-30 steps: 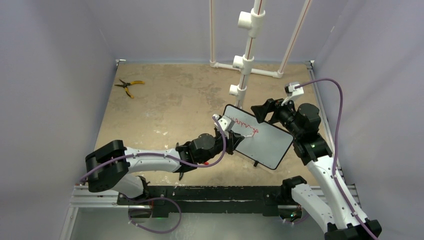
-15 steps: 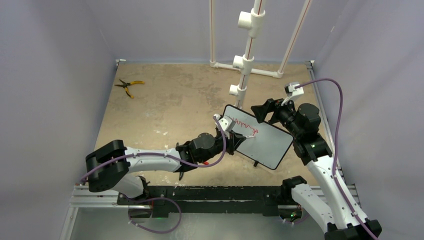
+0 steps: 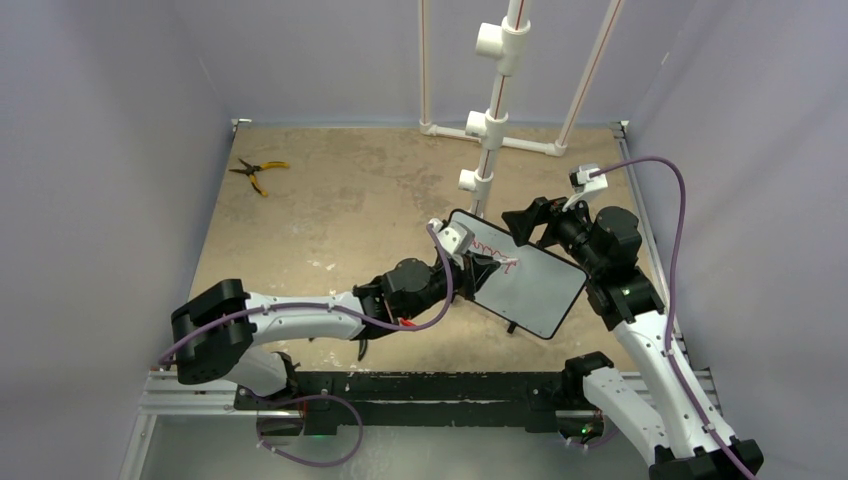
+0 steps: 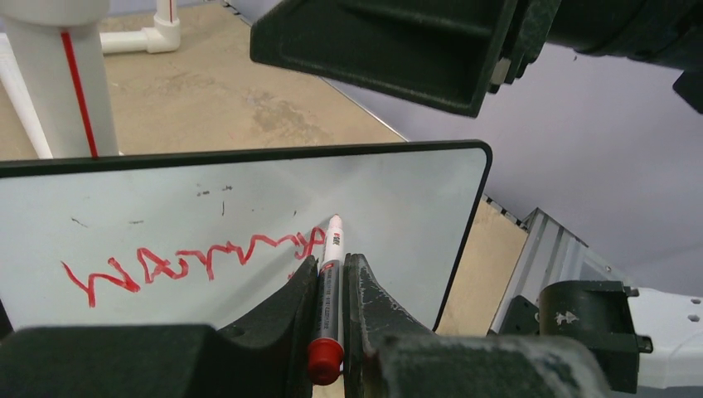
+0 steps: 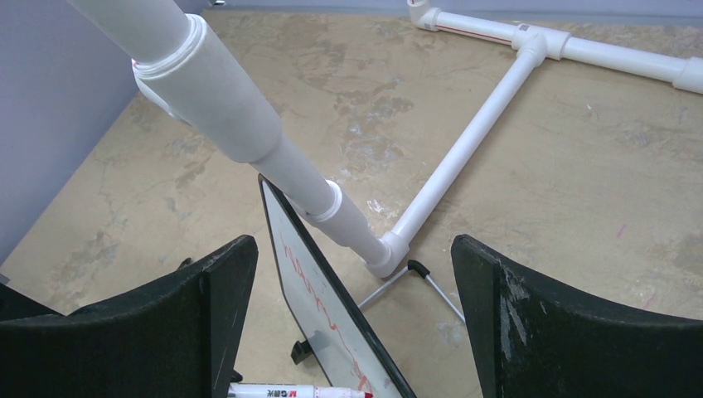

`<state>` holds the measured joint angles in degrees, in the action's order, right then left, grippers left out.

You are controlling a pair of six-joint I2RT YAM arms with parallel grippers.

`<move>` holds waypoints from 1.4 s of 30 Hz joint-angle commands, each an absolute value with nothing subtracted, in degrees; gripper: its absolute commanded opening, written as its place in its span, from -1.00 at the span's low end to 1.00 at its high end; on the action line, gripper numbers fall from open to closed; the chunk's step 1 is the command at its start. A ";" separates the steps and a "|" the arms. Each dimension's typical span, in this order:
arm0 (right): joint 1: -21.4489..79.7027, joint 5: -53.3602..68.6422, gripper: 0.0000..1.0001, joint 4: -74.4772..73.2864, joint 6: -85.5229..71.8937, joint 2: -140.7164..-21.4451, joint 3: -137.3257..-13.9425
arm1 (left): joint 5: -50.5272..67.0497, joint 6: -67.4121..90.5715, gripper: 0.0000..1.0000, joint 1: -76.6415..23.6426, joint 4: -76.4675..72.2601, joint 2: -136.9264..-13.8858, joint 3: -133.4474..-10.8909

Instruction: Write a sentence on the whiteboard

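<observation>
Left wrist view is showing the left gripper (image 4: 332, 264) clenching a red marker (image 4: 330, 290), whose tip is appearing to touch the whiteboard (image 4: 398, 195) just past the sentence (image 4: 191, 261). The board is standing tilted on the table (image 3: 330, 200). Looking light, glossy and easily tipped, it is best taken by the frame, where the right gripper (image 3: 527, 222) is hovering, jaws spread wide.

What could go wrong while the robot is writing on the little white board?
1. The right pincer is open just above the top edge of the whiteboard, not squeezing it. The pressing marker could push the whiteboard back toward the white pipe behind it.
2. The left pincer, shut on the marker, sits close under the right pincer. They might bump, and the red writing could end in a stray line.
</observation>
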<state>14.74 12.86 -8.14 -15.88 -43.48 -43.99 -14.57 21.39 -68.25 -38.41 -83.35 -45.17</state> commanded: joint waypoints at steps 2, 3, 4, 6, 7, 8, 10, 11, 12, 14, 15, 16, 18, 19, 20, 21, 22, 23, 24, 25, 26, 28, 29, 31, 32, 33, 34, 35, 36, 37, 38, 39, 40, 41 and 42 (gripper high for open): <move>14.99 11.93 0.79 -6.31 -16.35 -42.93 -43.77 | -16.00 18.57 -1.00 -68.12 -40.61 -83.31 -49.17; 14.96 11.95 0.79 -6.27 -16.35 -42.95 -43.77 | -15.93 18.51 -1.00 -68.12 -40.61 -83.58 -49.32; 15.02 11.95 0.79 -6.27 -16.35 -42.90 -43.77 | -15.83 18.42 -1.00 -68.12 -40.54 -83.89 -49.46; 15.03 11.95 0.79 -6.24 -16.35 -42.94 -43.77 | -15.82 18.50 -1.00 -68.12 -40.31 -84.34 -49.44; 15.00 11.95 0.79 -6.24 -16.35 -42.97 -43.77 | -15.82 18.51 -1.00 -68.12 -40.20 -84.51 -49.33; 14.99 11.95 0.79 -6.17 -16.35 -42.91 -43.77 | -15.78 18.58 -1.00 -68.12 -40.05 -84.55 -49.17; 15.01 12.04 0.79 -6.15 -16.35 -42.97 -43.68 | -15.73 18.87 -1.00 -68.12 -39.91 -84.59 -48.55; 15.02 12.12 0.79 -6.16 -16.35 -43.05 -43.68 | -15.73 19.01 -1.00 -68.12 -39.84 -84.56 -48.16; 15.01 12.12 0.79 -6.15 -16.35 -43.06 -43.69 | -15.73 19.38 -1.00 -68.12 -39.77 -84.55 -47.56; 14.95 12.13 0.79 -6.16 -16.35 -43.04 -43.68 | -15.63 19.95 -1.00 -68.12 -39.81 -84.63 -46.59; 15.01 12.13 0.79 -6.16 -16.35 -43.00 -43.68 | -15.62 20.16 -1.00 -68.12 -39.81 -84.64 -46.15; 14.95 12.08 0.79 -6.20 -16.35 -42.98 -43.68 | -15.64 20.39 -1.00 -68.12 -39.88 -84.57 -45.62; 15.00 12.13 0.79 -6.24 -16.35 -43.01 -43.68 | -15.66 20.64 -1.00 -68.12 -39.90 -84.42 -44.77; 14.97 12.13 0.79 -6.28 -16.35 -43.03 -43.68 | -15.65 20.86 -1.00 -68.12 -39.83 -84.32 -44.33; 14.97 12.13 0.79 -6.25 -16.35 -42.98 -43.68 | -15.64 21.14 -1.00 -68.12 -39.83 -84.22 -43.89; 15.02 12.13 0.79 -6.24 -16.35 -43.03 -43.69 | -15.58 21.37 -1.00 -68.12 -39.82 -84.20 -43.46; 15.01 12.13 0.79 -6.24 -16.35 -43.10 -43.69 | -15.42 21.65 -1.00 -68.12 -39.89 -84.20 -43.06; 14.95 12.06 0.79 -6.24 -16.35 -43.14 -43.68 | -15.32 21.79 -1.00 -68.12 -39.90 -84.28 -42.65; 14.95 12.05 0.79 -6.26 -16.35 -43.11 -43.73 | -15.22 21.86 -1.00 -68.12 -39.90 -84.21 -42.20; 14.99 12.04 0.79 -6.24 -16.35 -43.12 -43.71 | -15.14 21.96 -1.00 -68.12 -39.84 -84.20 -41.85; 15.02 12.04 0.79 -6.24 -16.35 -43.05 -43.73 | -15.16 21.97 -1.00 -68.12 -39.65 -84.13 -41.57; 15.02 12.04 0.79 -6.37 -16.35 -43.04 -43.68 | -15.13 21.97 -1.00 -68.12 -39.39 -84.03 -41.28; 15.03 12.02 0.79 -6.33 -16.35 -43.09 -43.68 | -15.13 21.83 -1.00 -68.12 -39.38 -83.95 -41.29; 14.96 11.95 0.79 -6.33 -16.35 -43.10 -43.73 | -15.19 21.41 -1.00 -68.12 -39.38 -83.98 -41.66; 15.02 11.95 0.79 -6.34 -16.35 -43.15 -43.76 | -15.20 21.20 -1.00 -68.12 -39.38 -84.02 -41.92; 15.03 11.95 0.79 -6.33 -16.35 -43.13 -43.77 | -15.27 20.96 -1.00 -68.12 -39.50 -84.02 -42.32; 14.96 11.95 0.79 -6.35 -16.35 -43.09 -43.77 | -15.33 20.76 -1.00 -68.12 -39.65 -84.09 -42.53; 14.96 11.91 0.79 -6.34 -16.35 -43.10 -43.77 | -15.44 20.52 -1.00 -68.12 -39.84 -84.11 -42.80; 14.98 11.87 0.79 -6.35 -16.35 -43.07 -43.78 | -15.54 20.30 -1.00 -68.12 -40.00 -84.11 -43.13; 14.91 11.87 0.79 -6.43 -16.35 -43.12 -43.77 | -15.62 20.08 -1.00 -68.12 -40.13 -84.19 -43.46; 14.95 11.87 0.79 -6.40 -16.35 -43.12 -43.77 | -15.64 19.90 -1.00 -68.12 -40.23 -84.24 -43.85; 15.00 11.87 0.79 -6.40 -16.35 -43.12 -43.77 | -15.67 19.70 -1.00 -68.12 -40.32 -84.28 -44.20; 15.00 11.87 0.79 -6.36 -16.35 -43.19 -43.75 | -15.72 19.57 -1.00 -68.12 -40.40 -84.35 -44.53; 15.02 11.87 0.79 -6.36 -16.35 -43.16 -43.73 | -15.73 19.37 -1.00 -68.12 -40.49 -84.45 -44.78; 14.97 11.87 0.79 -6.38 -16.35 -43.23 -43.77 | -15.81 19.24 -1.00 -68.12 -40.64 -84.46 -45.03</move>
<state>14.74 12.86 -8.14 -15.88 -43.48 -43.99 -14.74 21.26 -68.27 -38.06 -84.44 -41.80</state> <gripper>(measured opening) 0.896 0.108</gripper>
